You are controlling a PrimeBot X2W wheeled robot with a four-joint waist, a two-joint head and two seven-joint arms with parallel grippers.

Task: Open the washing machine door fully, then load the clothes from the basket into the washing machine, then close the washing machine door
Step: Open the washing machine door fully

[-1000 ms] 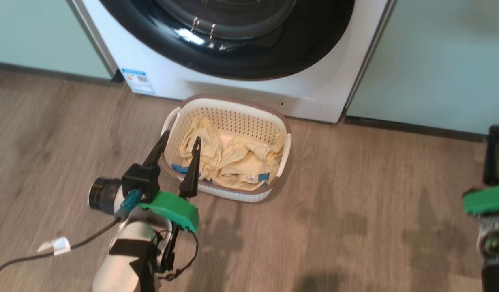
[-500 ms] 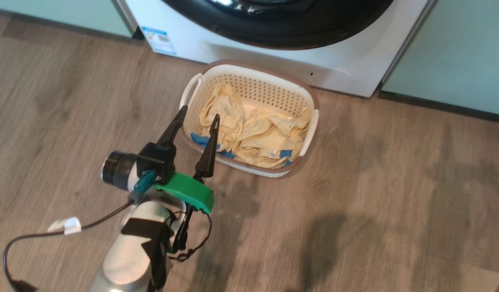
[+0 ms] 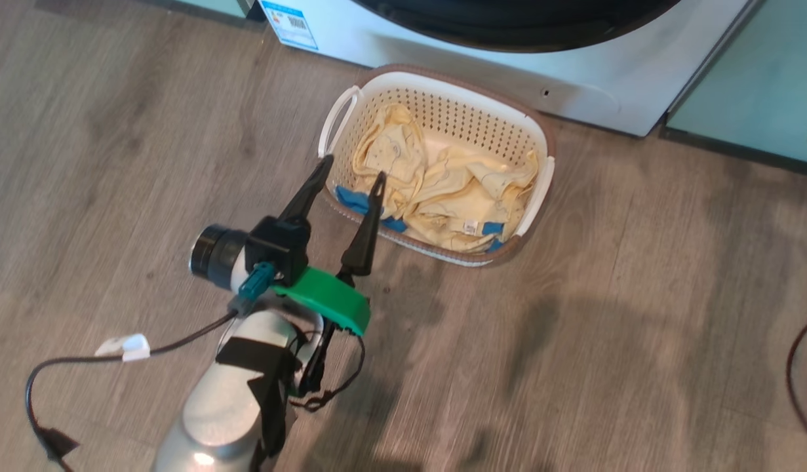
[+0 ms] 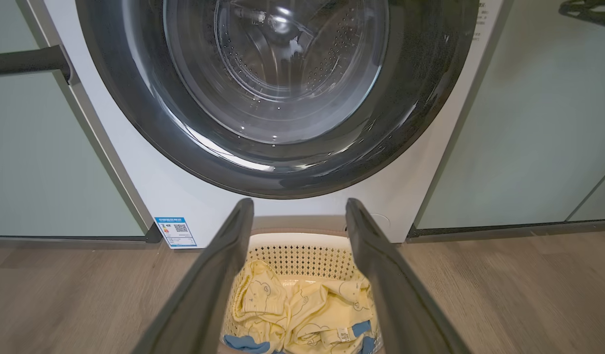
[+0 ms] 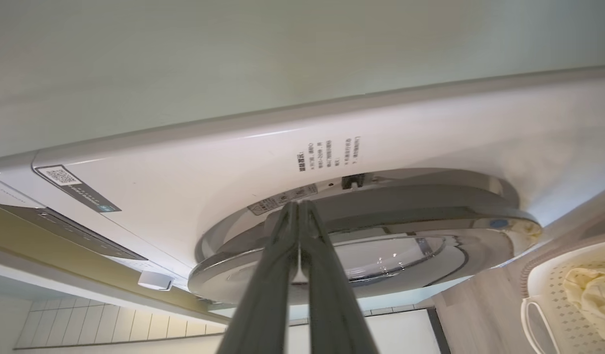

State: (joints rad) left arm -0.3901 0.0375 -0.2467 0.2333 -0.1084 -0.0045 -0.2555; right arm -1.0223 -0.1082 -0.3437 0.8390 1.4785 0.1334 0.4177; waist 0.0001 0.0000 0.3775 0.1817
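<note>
The cream basket (image 3: 537,141) stands on the floor right before the white washing machine (image 3: 442,56), with the pale yellow clothes (image 3: 442,190) heaped inside. My left gripper (image 3: 352,169) is open and empty, and its fingertips hover over the basket's near left corner. Its wrist view looks over the basket (image 4: 302,240) and clothes (image 4: 302,309) at the washing machine door (image 4: 282,177), whose black rim rings the glass. My right gripper (image 5: 298,204) is shut on nothing, tips at the door's edge (image 5: 381,221); a narrow gap shows there. Touch cannot be told.
Pale green cabinets (image 4: 528,123) flank the machine, with a dark bar handle (image 4: 22,59) on the left one. A blue energy sticker (image 3: 288,23) marks the machine's lower left. Wooden floor (image 3: 606,328) spreads around the basket. A black cable (image 3: 82,357) trails from my left arm.
The head camera has swung, so the whole picture has shifted and the basket sits higher and further right in it. The right gripper has left its edge. Left gripper stays open by the basket.
</note>
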